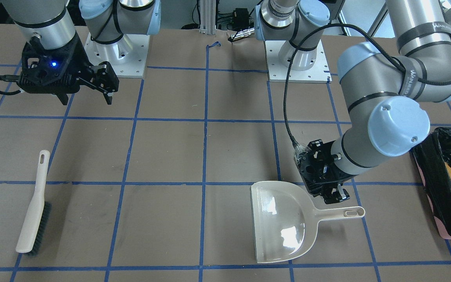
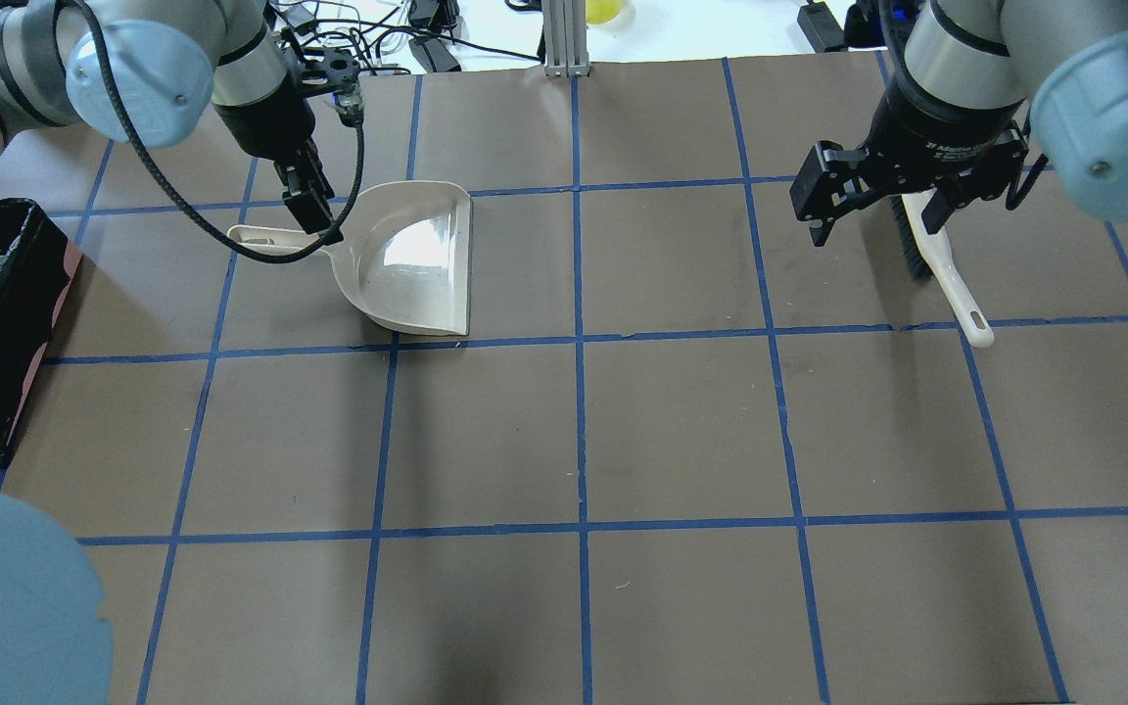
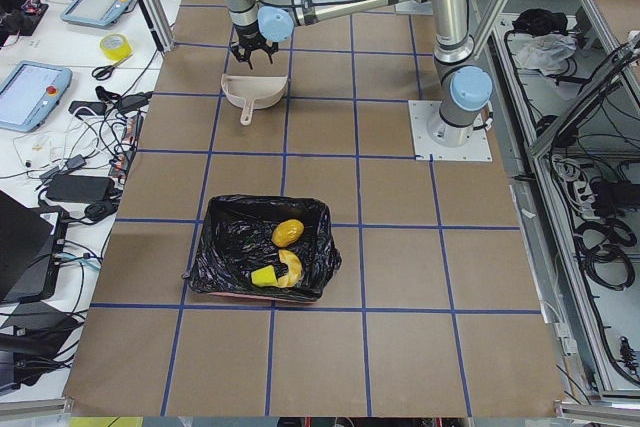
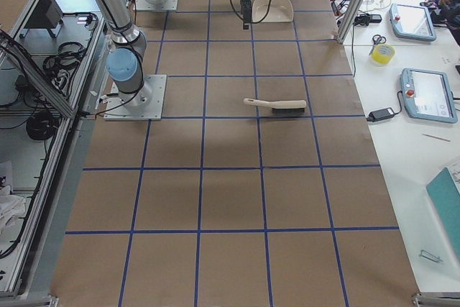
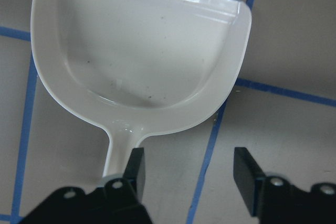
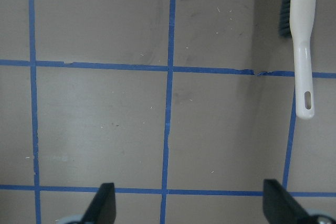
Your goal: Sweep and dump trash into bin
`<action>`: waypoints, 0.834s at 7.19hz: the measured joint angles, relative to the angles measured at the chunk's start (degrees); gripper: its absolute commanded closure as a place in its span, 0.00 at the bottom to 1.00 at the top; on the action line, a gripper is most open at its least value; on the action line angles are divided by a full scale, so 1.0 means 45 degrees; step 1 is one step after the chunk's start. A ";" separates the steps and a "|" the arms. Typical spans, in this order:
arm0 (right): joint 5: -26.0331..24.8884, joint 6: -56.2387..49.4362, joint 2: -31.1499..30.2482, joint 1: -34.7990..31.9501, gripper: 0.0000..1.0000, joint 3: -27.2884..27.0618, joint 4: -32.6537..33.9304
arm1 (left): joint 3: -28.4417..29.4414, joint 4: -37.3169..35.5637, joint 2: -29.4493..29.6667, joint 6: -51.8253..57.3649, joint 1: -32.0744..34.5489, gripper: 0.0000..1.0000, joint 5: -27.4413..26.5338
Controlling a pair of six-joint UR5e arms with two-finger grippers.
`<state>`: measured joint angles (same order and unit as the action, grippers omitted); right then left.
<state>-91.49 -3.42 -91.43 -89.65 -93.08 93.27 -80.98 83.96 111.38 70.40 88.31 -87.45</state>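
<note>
The pink bin lined with a black bag point(image 3: 225, 247) sits at the table's left end and also shows in the front-facing view point(image 1: 429, 172). In it lie the amber lump point(image 3: 288, 233), the pale crescent point(image 3: 292, 269) and the yellow wedge point(image 3: 263, 276). The beige dustpan point(image 2: 412, 259) lies flat and empty on the table. My left gripper point(image 5: 189, 169) is open well above its handle point(image 5: 118, 148), which passes beside one finger, not between them. My right gripper point(image 2: 875, 220) is open and empty, hovering above the table beside the brush point(image 2: 946, 274).
The white hand brush with dark bristles point(image 1: 33, 207) lies flat on the table, handle toward the robot. Blue tape lines grid the brown table. Both arm bases point(image 1: 116, 55) stand at the robot's edge. Cables and tablets lie beyond the far edge point(image 4: 420, 23).
</note>
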 measured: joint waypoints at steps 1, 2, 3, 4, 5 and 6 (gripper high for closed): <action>0.0002 -0.0010 0.0003 0.0000 0.00 0.0001 0.0113 | 0.0008 0.0545 -0.0487 -0.1553 0.0379 0.05 -0.0067; -0.0004 -0.0021 0.0005 0.0000 0.00 -0.0002 0.0155 | 0.0004 0.1189 -0.1078 -0.3032 0.0552 0.00 -0.0100; -0.0013 -0.0022 0.0005 0.0004 0.00 -0.0010 0.0164 | -0.0048 0.1741 -0.1765 -0.4710 0.0619 0.00 -0.0117; -0.0018 -0.0016 0.0005 0.0011 0.00 -0.0015 0.0174 | -0.0124 0.2193 -0.2460 -0.6369 0.0639 0.00 -0.0134; -0.0019 -0.0013 0.0005 0.0017 0.00 -0.0017 0.0179 | -0.0183 0.2675 -0.3162 -0.8002 0.0644 0.00 -0.0148; -0.0020 -0.0010 0.0009 0.0018 0.00 -0.0018 0.0173 | -0.0300 0.3076 -0.3806 -0.9549 0.0649 0.00 -0.0153</action>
<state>-91.58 -3.47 -91.39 -89.57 -93.16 94.05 -82.33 97.81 94.26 27.43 91.23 -88.14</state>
